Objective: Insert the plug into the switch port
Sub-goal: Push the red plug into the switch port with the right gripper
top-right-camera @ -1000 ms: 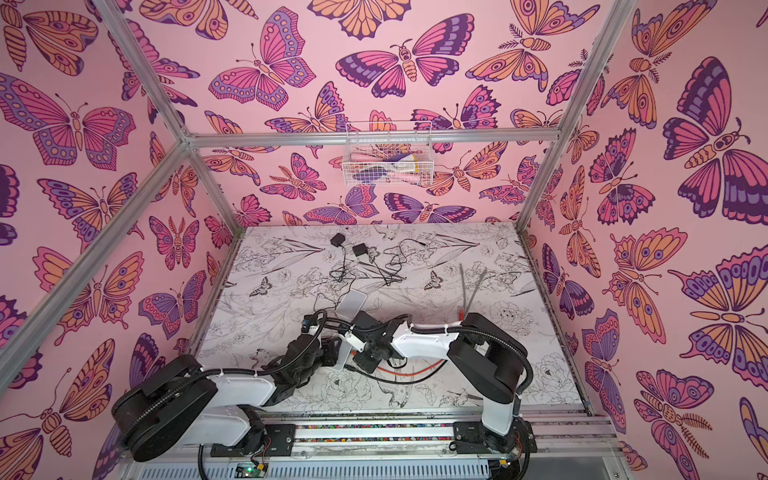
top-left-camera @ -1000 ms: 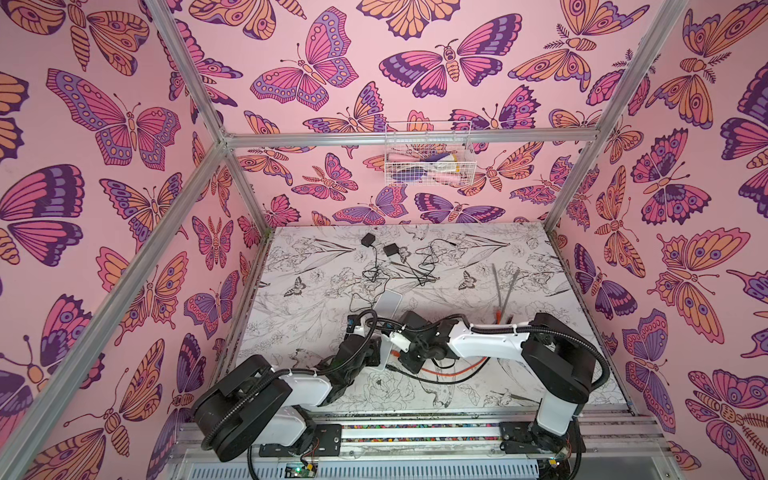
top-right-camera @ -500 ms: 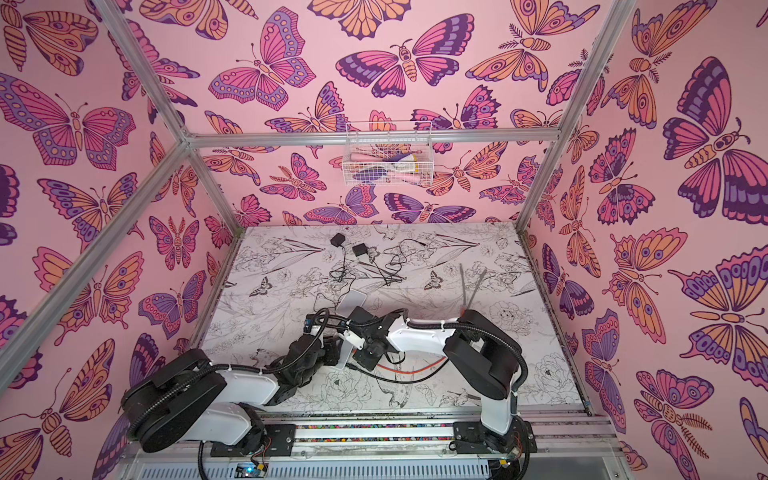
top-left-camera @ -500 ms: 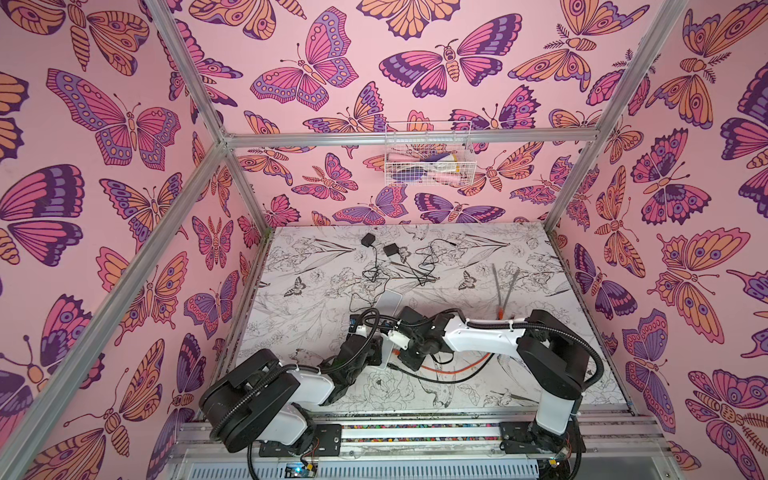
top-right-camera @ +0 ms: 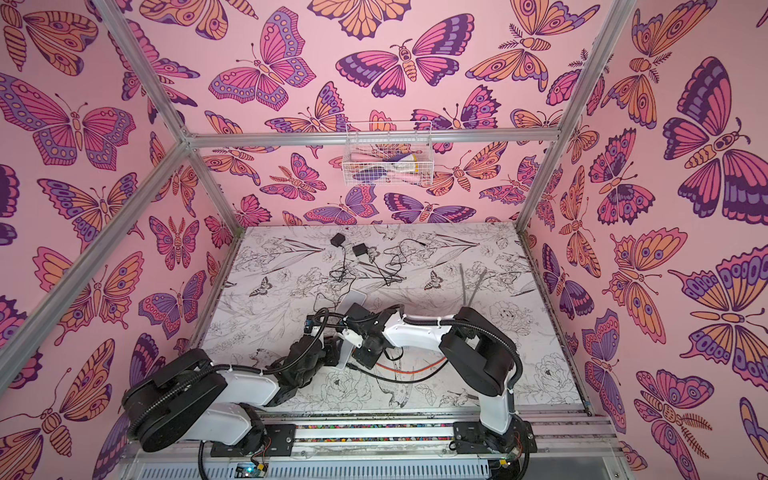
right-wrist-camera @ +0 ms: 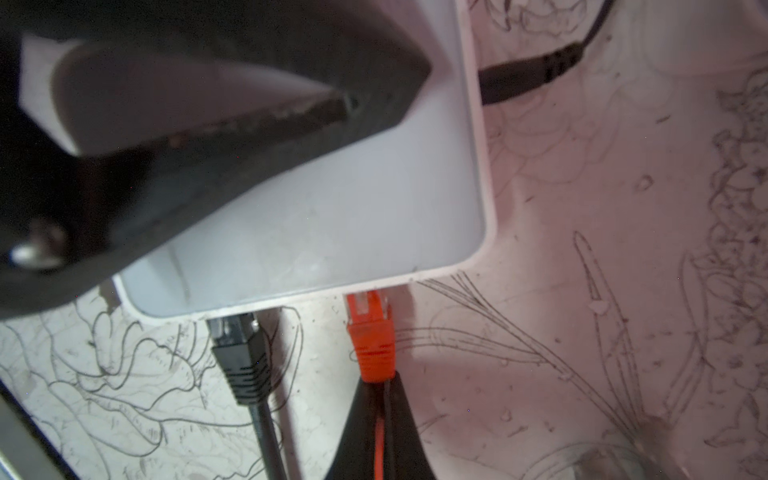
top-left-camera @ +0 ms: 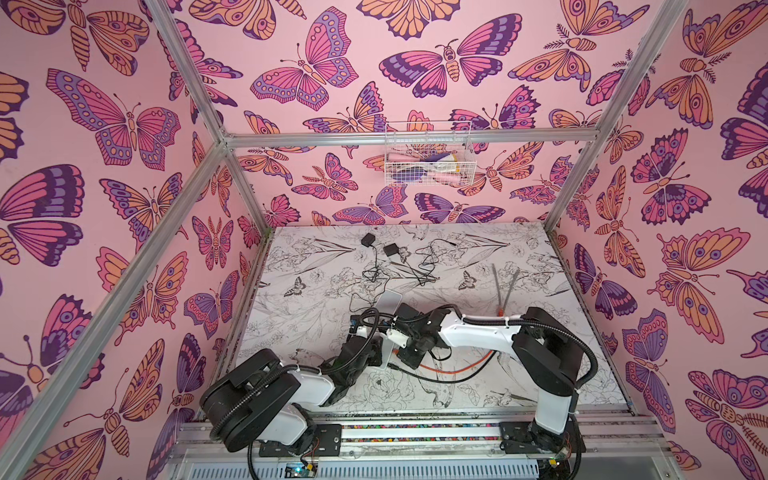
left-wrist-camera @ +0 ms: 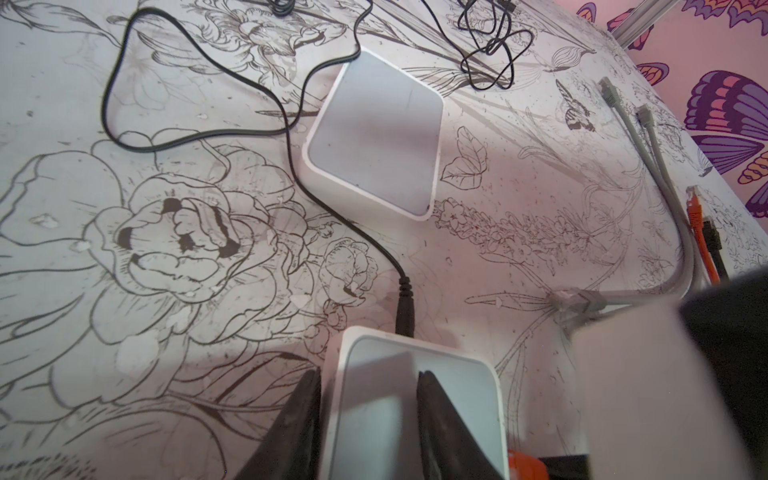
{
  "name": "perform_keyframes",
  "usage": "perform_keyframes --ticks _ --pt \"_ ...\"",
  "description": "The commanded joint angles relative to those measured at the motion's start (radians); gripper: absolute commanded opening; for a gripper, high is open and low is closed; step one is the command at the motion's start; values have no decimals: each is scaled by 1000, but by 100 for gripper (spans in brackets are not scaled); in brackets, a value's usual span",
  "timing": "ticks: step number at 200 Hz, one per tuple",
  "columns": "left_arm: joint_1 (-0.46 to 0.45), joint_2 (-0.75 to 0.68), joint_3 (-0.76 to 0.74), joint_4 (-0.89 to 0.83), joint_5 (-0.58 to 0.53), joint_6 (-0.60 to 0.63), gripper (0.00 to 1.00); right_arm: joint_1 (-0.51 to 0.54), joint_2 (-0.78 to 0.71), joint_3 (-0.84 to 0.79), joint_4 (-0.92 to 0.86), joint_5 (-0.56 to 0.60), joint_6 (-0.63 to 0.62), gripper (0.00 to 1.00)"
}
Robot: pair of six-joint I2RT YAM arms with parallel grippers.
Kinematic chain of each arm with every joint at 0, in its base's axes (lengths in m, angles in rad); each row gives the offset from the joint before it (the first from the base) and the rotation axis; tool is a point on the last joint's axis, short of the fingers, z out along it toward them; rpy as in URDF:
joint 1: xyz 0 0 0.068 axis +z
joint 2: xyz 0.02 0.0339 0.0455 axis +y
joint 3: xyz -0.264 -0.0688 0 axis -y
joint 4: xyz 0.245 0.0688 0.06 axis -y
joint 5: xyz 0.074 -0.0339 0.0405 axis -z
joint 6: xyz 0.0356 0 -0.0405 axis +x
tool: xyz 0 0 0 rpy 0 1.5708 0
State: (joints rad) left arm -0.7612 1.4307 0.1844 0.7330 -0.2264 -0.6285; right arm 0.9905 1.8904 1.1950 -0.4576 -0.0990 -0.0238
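My left gripper is shut on the near white switch, one finger outside its edge and one across its face. In the right wrist view the orange plug has its tip at the port edge of the switch. I cannot tell how deep the plug sits. My right gripper is shut on the orange cable right behind the plug. A black plug sits in the neighbouring port. In a top view both grippers meet at the switch in the table's front middle.
A second white switch lies flat farther back, with black power cords looping round it. Two grey cables lie at the right. Black adapters sit near the back wall. A wire basket hangs on that wall.
My right arm has edged slightly left toward the switch with the orange cable. The left gripper keeps its hold on the switch.
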Motion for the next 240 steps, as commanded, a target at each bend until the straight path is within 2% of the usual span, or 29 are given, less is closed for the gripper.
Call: perform_keyframes --ticks 1,67,105,134,166,208,240 --pt "-107 59 -27 -193 400 19 39 17 11 162 510 -131 -3 0" --pt "-109 29 -42 -210 359 24 38 17 4 195 449 -132 1 0" --pt "-96 -57 17 -419 235 14 39 16 -46 131 428 -106 -8 0" --pt "-45 -108 45 -488 202 17 40 16 -90 57 432 -96 -2 2" --pt "31 -148 67 -537 178 41 40 16 -127 -36 460 -93 17 10" --pt "109 -209 98 -563 122 61 41 16 -173 -168 514 -39 47 18" --pt "139 -278 162 -657 113 91 42 17 -218 -215 506 18 55 19"
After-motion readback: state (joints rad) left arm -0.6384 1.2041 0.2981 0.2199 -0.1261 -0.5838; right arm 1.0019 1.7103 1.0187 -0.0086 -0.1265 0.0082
